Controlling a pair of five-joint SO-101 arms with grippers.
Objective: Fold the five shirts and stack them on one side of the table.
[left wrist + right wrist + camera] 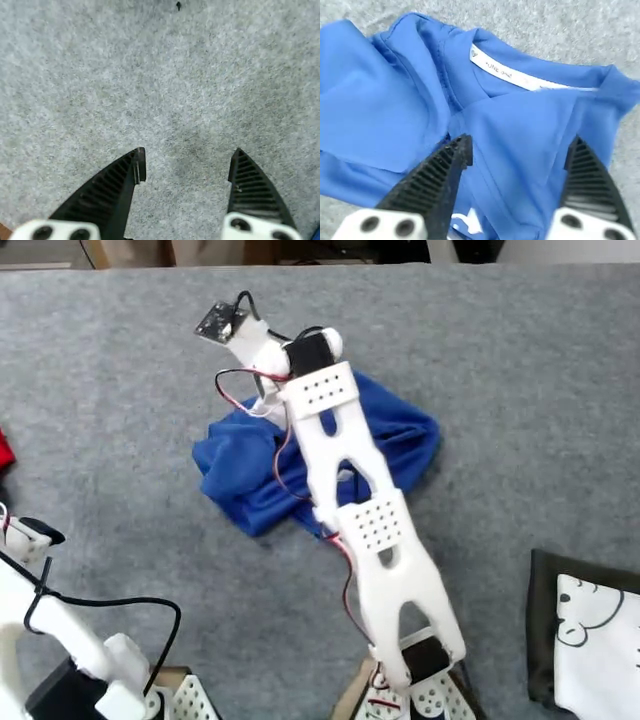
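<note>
blue shirt lies crumpled just beneath the widely spread right fingers.

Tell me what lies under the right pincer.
The crumpled blue fabric shirt, white neck label showing, lies under the open right pincer. Whatever is beneath the shirt is covered.

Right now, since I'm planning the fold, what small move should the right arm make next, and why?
Probably lower the right gripper and close it on the blue shirt: its jaws stand open over the fabric near the collar, and the shirt lies crumpled, so it needs pulling flat first.
</note>
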